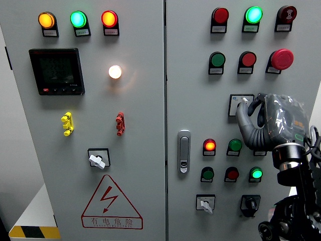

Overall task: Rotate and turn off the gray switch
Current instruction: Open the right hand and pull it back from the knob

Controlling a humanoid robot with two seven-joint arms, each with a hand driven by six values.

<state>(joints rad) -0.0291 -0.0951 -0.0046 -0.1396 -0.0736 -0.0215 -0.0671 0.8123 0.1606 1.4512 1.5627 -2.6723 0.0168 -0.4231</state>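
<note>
Far left of the fingers, on the left cabinet door [140, 100]: three lit pilot lamps along the top, orange lamp [46, 20], green lamp [78, 19], red-orange lamp [109, 18]. Below them, a black digital meter [56, 71], then a glowing white lamp [115, 72]. Lower, a yellow handle [66, 124] and a red handle [120, 123], side by side but apart. Under those, a white rotary switch [97, 159], its knob tilted, and a red-bordered lightning warning triangle [111, 203].

Nearer, just left of the fingers and lower, a metal door latch [184, 151] on the right door's edge.

On the right door, above the fingers: red, green and red-capped buttons in two rows, ending in a red mushroom emergency stop [282, 58]. Below the fingers: a lit red lamp [209, 145], more green and red buttons, a second white rotary switch [205, 203] and a black selector [250, 203].

Gray switch [241, 103] on its square plate, mid-height on the right door, directly at the fingertips. Right hand [268, 123], gray-fingered, raised from the lower right, fingers [244, 116] curled around the switch knob and touching it, hiding most of the knob; knob's pointing direction impossible to tell. Left hand nowhere in view.
</note>
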